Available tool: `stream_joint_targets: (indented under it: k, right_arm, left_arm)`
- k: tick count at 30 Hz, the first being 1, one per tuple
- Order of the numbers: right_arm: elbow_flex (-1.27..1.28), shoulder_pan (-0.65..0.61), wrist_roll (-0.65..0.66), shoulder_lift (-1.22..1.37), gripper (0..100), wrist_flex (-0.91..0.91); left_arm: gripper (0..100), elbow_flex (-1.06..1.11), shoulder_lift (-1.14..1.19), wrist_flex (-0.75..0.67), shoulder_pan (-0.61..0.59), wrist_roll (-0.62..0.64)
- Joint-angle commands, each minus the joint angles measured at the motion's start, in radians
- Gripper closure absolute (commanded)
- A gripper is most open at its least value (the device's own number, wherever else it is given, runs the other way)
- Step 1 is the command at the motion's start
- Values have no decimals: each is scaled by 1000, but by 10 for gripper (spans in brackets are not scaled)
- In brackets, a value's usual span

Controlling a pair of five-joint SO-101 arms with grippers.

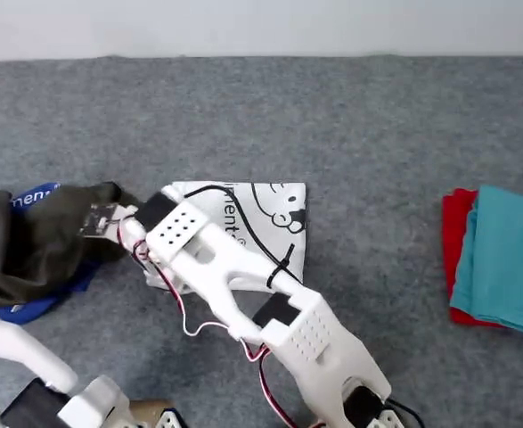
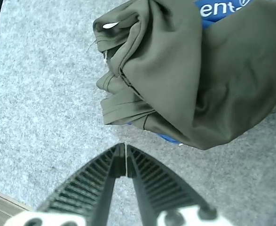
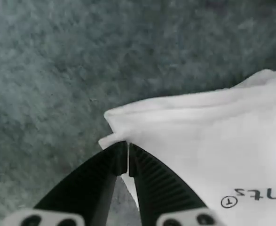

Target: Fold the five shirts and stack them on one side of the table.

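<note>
A white printed shirt (image 1: 270, 218) lies folded at the table's middle, and my right arm (image 1: 234, 267) stretches across it toward its left edge. My right gripper (image 3: 128, 147) is shut with its tips pinching a corner of the white shirt (image 3: 199, 141) just above the carpet. To the left, an olive shirt (image 1: 38, 241) lies crumpled on top of a blue shirt (image 1: 34, 308). My left gripper (image 2: 126, 155) is shut and holds nothing, hovering over bare carpet a short way from the olive shirt (image 2: 189, 75). The blue shirt (image 2: 217, 8) peeks out from under the olive one.
A folded teal shirt (image 1: 510, 259) rests on a folded red shirt (image 1: 457, 241) at the table's right edge. Grey carpet (image 1: 377, 134) covers the table. A wooden edge (image 2: 1, 202) borders the carpet beside my left gripper.
</note>
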Motion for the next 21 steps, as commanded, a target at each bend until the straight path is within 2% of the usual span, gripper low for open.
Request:
stream_joint_targets:
  k: [1, 5, 9, 21]
  right_arm:
    - [-114, 5, 6, -12, 989, 51]
    - [-276, 19, 5, -10, 989, 216]
    - [-287, 82, -86, -70, 989, 222]
    - [252, 363, -124, -409, 990, 216]
  left_arm:
    - [985, -7, -34, -3, -8, 8]
    - [985, -7, -34, -2, -5, 8]
    - [985, -7, -34, -2, -3, 8]
    - [985, -7, -29, -3, -3, 8]
